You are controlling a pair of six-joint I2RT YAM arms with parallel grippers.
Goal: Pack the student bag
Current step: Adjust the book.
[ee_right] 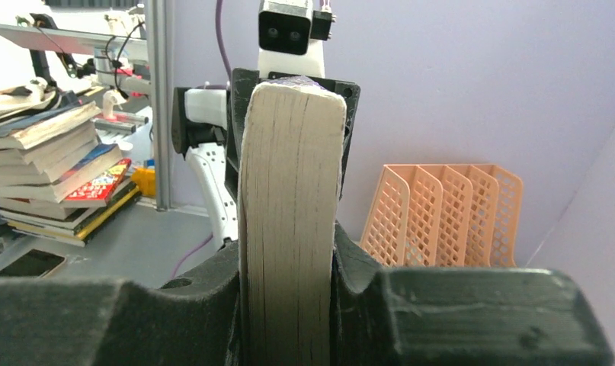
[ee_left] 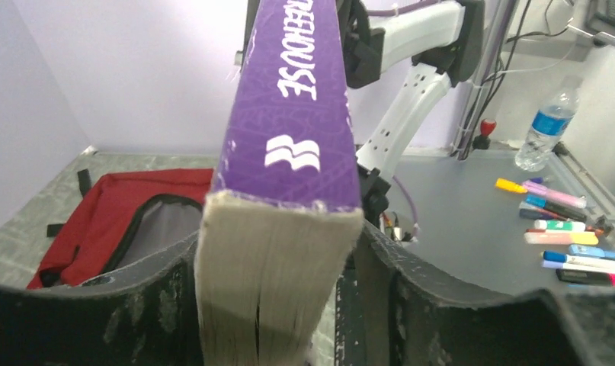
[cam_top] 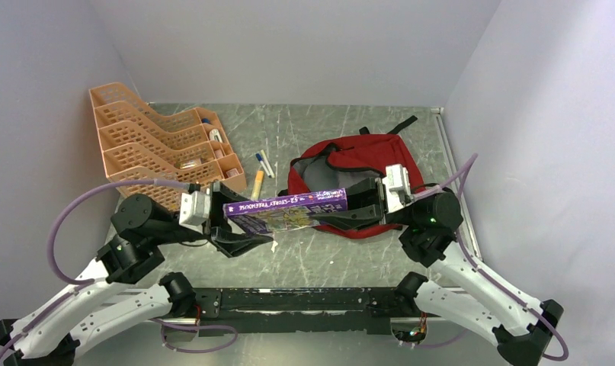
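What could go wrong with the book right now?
The purple book hangs in the air between the left gripper and right gripper, beside the red bag, not over its opening. If the arms pull unevenly it may twist or slip; released now, it would probably land on the table.

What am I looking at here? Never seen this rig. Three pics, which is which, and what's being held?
Two robot arms are bolted at the table's near edge. The top view looks down from above; the other two come from cameras on each wrist.

Between them they carry a purple book. The right gripper is clamped on one end. The left gripper straddles the other end, though I can't tell if it grips yet.

On the table: an open red backpack behind the book, an orange tray rack at far left, and a few pens between them.
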